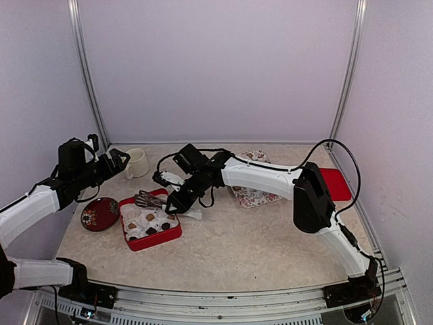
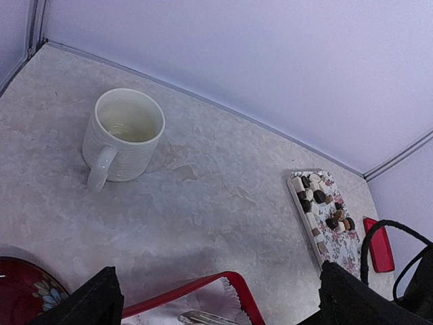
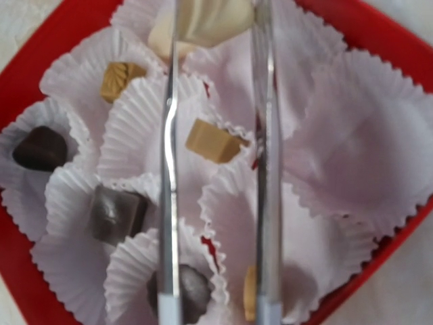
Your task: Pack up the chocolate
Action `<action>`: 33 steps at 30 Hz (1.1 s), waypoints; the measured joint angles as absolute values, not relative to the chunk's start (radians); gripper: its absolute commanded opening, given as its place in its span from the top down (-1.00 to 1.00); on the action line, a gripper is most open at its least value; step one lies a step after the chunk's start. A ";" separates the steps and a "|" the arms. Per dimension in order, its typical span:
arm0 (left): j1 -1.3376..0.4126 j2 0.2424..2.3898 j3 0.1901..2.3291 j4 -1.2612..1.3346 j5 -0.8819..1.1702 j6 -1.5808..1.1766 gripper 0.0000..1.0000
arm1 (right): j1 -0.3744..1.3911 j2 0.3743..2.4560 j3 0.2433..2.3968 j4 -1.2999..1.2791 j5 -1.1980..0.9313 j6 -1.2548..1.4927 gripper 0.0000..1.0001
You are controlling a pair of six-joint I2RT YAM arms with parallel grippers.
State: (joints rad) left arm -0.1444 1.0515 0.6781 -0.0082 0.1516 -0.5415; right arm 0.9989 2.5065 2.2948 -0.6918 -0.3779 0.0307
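Red tray sits right under the right gripper, half-closed on metal tongs for reach into the paper cups; their tips seem to pinch a cream-white chocolate. Well aside, the left gripper gapes empty.

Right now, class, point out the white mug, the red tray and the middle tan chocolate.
white mug [image 2: 127, 161], left wrist view, side wall
red tray [image 1: 160, 240], top view, near rim
middle tan chocolate [image 3: 211, 141], right wrist view, top face
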 measured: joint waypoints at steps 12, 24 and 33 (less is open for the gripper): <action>-0.144 1.052 0.678 -0.008 0.151 -0.542 -0.98 | 0.999 2.508 2.299 -0.691 -0.381 0.043 0.25; -0.144 1.052 0.678 -0.008 0.152 -0.542 -0.98 | 0.999 2.508 2.316 -0.691 -0.373 0.042 0.20; -0.144 1.052 0.678 -0.008 0.152 -0.542 -0.98 | 0.999 2.508 2.316 -0.691 -0.371 0.041 0.23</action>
